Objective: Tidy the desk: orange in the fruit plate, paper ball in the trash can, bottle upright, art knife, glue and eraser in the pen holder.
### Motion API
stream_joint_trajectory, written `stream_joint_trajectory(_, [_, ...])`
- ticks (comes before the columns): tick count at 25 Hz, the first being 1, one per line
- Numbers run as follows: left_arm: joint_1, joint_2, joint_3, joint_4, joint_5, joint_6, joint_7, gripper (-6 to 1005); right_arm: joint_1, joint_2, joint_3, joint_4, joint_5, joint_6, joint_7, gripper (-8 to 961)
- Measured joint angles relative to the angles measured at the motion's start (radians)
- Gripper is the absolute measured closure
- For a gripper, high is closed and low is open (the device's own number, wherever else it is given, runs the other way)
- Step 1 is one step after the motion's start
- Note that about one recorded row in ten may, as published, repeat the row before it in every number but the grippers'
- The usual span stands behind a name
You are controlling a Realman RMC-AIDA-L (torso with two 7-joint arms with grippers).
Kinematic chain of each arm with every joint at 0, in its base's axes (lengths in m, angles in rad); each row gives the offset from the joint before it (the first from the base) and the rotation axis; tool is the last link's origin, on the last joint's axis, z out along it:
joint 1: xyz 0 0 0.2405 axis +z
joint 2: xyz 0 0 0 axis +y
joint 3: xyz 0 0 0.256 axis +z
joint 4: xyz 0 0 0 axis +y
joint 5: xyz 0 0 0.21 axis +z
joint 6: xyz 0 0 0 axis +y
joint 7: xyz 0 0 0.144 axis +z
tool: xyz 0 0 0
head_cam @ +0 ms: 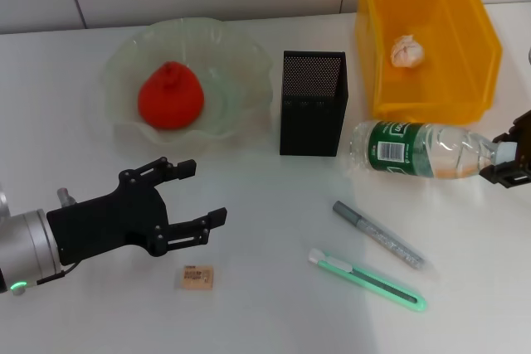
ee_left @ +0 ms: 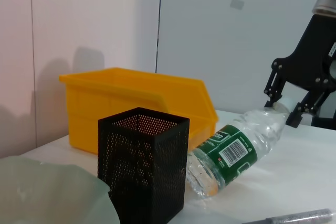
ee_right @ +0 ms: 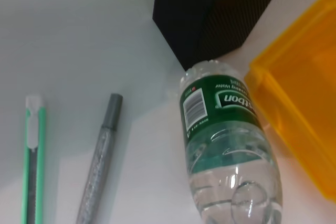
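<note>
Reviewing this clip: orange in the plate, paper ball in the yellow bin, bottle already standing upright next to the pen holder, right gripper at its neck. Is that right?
Not quite. The bottle is tilted, not standing, as the head view shows. The rest holds: orange in the plate, paper ball in the yellow bin, bottle beside the pen holder, right gripper at its neck.

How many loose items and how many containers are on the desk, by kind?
Containers: 3 – fruit plate, pen holder, yellow bin
Fruit: 1 – orange
Paper ball: 1
Bottle: 1
Stationery: 3 – glue stick, art knife, eraser
Total: 9
</note>
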Motion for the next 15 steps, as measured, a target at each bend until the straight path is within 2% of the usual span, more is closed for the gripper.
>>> stream_joint_trajectory(10, [0.007, 0.0, -0.003, 0.0, -0.001, 0.001, 0.001, 138, 0.01, -0.001, 0.005, -0.053, 0.051, -0.029, 0.008, 509])
stream_joint_trajectory(15, [0.011, 0.001, -0.003, 0.005, -0.001, 0.007, 0.001, 138, 0.021, -0.001, 0.041, -0.062, 0.097, -0.054, 0.009, 509])
